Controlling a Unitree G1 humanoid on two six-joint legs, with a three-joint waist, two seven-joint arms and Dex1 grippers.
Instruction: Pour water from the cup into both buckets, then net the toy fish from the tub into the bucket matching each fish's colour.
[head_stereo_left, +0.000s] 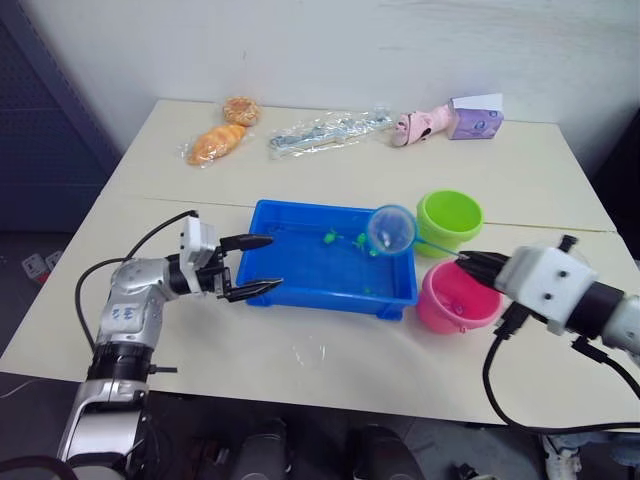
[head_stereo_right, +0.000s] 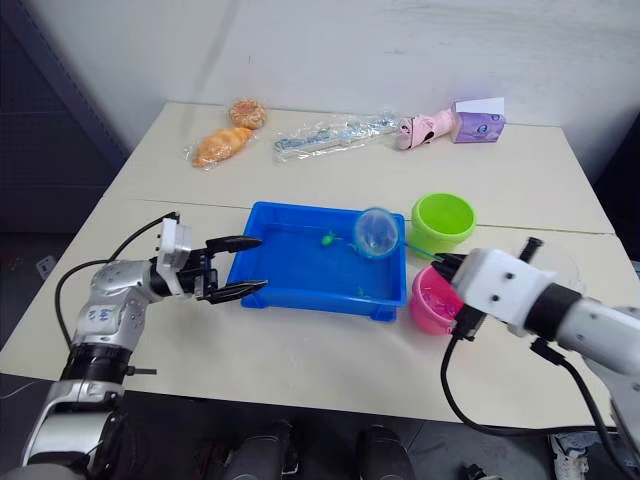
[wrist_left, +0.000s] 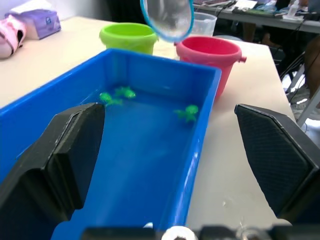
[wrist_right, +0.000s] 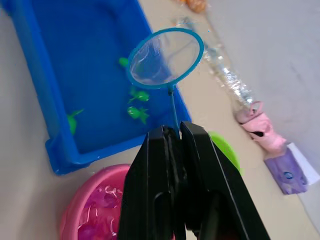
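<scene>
The blue tub (head_stereo_left: 300, 285) lies mid-table with water and a few green toy fish (wrist_left: 186, 112) near its right end. My left gripper (head_stereo_left: 274, 262) is open, one finger on each side of the tub's left near corner. My right gripper (head_stereo_left: 468, 263) is shut on the thin handle of a blue-ringed net (head_stereo_left: 391, 229), which hangs above the tub's right end and looks empty. Right of the tub stand the lime green bucket (head_stereo_left: 449, 220) and, nearer, the pink bucket (head_stereo_left: 458, 297), which holds water and pink fish (wrist_right: 95, 220). The clear cup (wrist_left: 204, 22) stands to the right of the pink bucket.
Along the table's far edge lie two bagged breads (head_stereo_left: 215, 143), a clear plastic packet (head_stereo_left: 328, 131), a pink toy (head_stereo_left: 420, 125) and a purple box (head_stereo_left: 476, 118). Bare tabletop (head_stereo_left: 330, 365) runs in front of the tub to the near edge.
</scene>
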